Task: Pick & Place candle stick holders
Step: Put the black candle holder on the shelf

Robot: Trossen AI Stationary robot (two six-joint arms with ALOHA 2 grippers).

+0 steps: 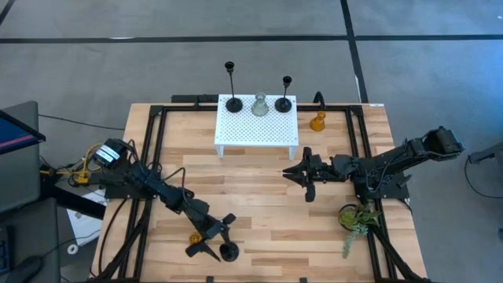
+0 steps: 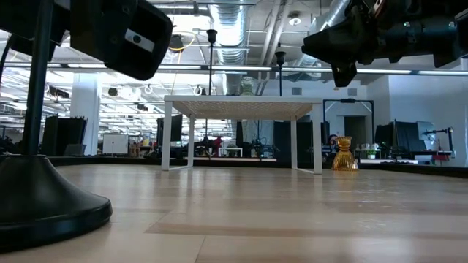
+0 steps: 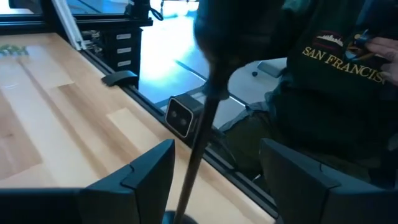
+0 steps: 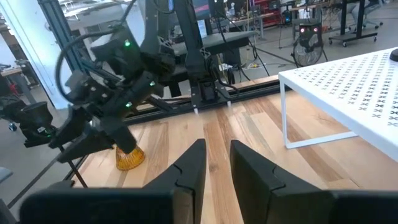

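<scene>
A black thin-stemmed holder stands on its round base (image 1: 229, 251) at the table's near left; its stem (image 3: 198, 143) rises between the partly open fingers of my left gripper (image 3: 216, 149), which touch nothing. An amber holder (image 1: 194, 238) stands on the table right beside that gripper (image 1: 220, 238). On the white stand (image 1: 236, 134) are a taller black holder (image 1: 229, 86), a clear glass one (image 1: 259, 104) and a shorter black one (image 1: 284, 94). A second amber holder (image 1: 317, 122) stands on the table to the stand's right. My right gripper (image 1: 302, 174) hovers empty mid-table, with a narrow gap between its fingers (image 4: 217, 149).
A green plant sprig (image 1: 357, 220) lies at the near right. Black frame rails (image 1: 149, 149) run along the table's edges. A person in a dark sweatshirt (image 3: 336, 93) sits just past the table's near edge. Bare wood (image 1: 259, 212) lies between the two grippers.
</scene>
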